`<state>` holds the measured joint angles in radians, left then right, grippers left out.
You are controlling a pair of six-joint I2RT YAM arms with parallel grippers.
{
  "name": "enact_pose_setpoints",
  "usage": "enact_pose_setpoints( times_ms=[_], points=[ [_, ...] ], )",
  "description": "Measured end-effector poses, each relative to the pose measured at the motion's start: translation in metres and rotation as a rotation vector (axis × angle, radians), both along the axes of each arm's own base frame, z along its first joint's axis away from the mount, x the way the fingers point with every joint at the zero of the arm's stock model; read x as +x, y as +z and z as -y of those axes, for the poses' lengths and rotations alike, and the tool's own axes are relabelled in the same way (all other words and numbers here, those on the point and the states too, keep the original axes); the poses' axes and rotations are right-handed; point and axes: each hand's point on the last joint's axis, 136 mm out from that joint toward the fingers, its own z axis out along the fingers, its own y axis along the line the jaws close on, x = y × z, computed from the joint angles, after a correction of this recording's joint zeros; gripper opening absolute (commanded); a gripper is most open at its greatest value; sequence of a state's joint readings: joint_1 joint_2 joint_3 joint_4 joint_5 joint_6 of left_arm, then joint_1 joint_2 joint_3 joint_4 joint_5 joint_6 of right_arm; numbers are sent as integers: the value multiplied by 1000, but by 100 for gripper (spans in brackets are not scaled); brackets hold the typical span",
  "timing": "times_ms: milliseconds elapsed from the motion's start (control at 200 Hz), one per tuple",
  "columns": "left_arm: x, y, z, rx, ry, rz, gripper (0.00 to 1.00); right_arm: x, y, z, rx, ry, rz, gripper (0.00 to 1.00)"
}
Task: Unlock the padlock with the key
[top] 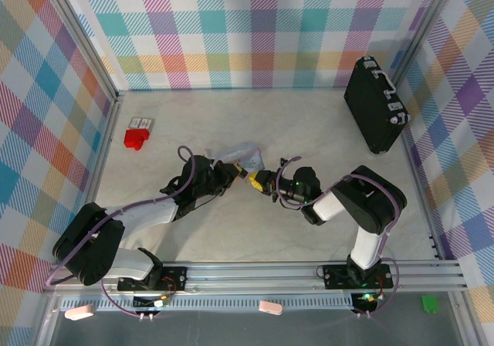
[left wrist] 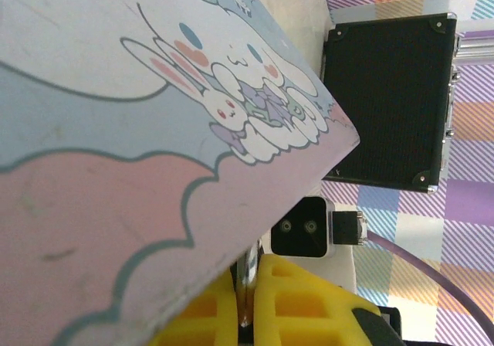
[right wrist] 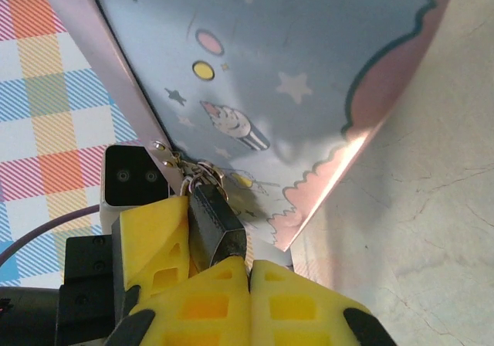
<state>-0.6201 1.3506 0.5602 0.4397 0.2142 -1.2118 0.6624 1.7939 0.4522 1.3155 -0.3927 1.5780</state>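
The padlock [right wrist: 218, 224], small and dark, hangs by its thin shackle [right wrist: 197, 178] from a metal loop on the edge of the pastel cartoon tin [right wrist: 309, 76]. The tin is tilted above the counter [top: 293, 122], near its middle. In the right wrist view the padlock's lower end meets the tips of the right end effector [right wrist: 248, 267]. Its yellow fingers are pressed together with no gap. Whether they pinch the lock body or something below it cannot be told. Just beside the padlock on the other side is one yellow finger [right wrist: 154, 234] of the left end effector [left wrist: 251, 300], touching or nearly touching the lock. In the left wrist view this end effector is also narrowed right down, clamped on a thin metal strip [left wrist: 247, 280] that stands edge-on in the seam between its fingers, under the tin's lower edge. Whether that strip is the key or part of the tin's clasp cannot be told. From above, the two arms reach in from either side and their yellow tips meet at the tin's near edge. A large black case [top: 376, 105] stands well apart at the far right, by the checked wall. A red block [top: 136, 137] lies well apart at the far left.
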Motion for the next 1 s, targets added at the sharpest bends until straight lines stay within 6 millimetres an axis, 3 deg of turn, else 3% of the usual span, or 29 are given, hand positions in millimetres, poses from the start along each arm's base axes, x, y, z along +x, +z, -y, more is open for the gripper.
enact_pose_setpoints(
  times_ms=[955, 1000],
  points=[
    [0, -8, 3, 92, 1, -5, 0, 0, -8, 1, -24, -10, -25, 0],
    [-1, -10, 2, 101, 3, -10, 0, -1, -10, 0, -30, -9, -28, 5]
  ],
)
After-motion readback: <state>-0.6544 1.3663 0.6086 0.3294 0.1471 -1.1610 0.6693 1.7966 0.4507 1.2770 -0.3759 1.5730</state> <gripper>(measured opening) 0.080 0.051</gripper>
